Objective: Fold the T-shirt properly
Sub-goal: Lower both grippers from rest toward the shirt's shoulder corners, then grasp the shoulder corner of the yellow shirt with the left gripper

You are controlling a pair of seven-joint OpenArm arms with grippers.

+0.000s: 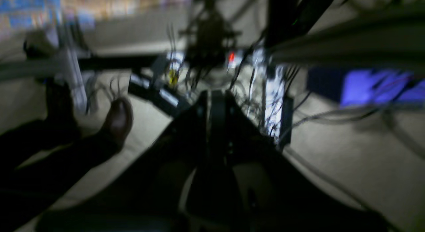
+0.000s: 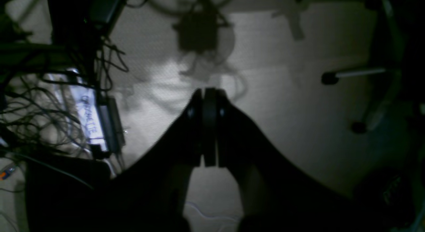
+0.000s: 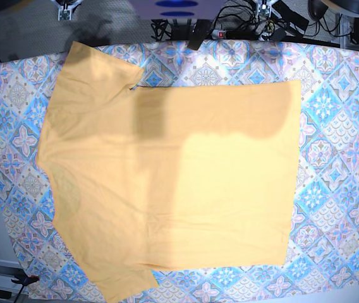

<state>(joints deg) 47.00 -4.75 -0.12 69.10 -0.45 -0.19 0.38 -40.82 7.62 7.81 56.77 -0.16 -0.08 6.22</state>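
While T-shirt [image 3: 167,183] lies flat, patterned tablecloth [image 3: 344,158] borders it.

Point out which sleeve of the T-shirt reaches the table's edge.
The lower sleeve in the base view: its tip meets the near edge of the tablecloth. The upper sleeve lies fully on the cloth.

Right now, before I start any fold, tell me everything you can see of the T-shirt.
The T-shirt is plain yellow-orange, soft cotton by its look, with short sleeves and no print. It lies flat and unfolded on the patterned tablecloth, sleeves toward the base view's left, hem toward the right. A few light wrinkles and a dark shadow cross it. Neither gripper touches it.
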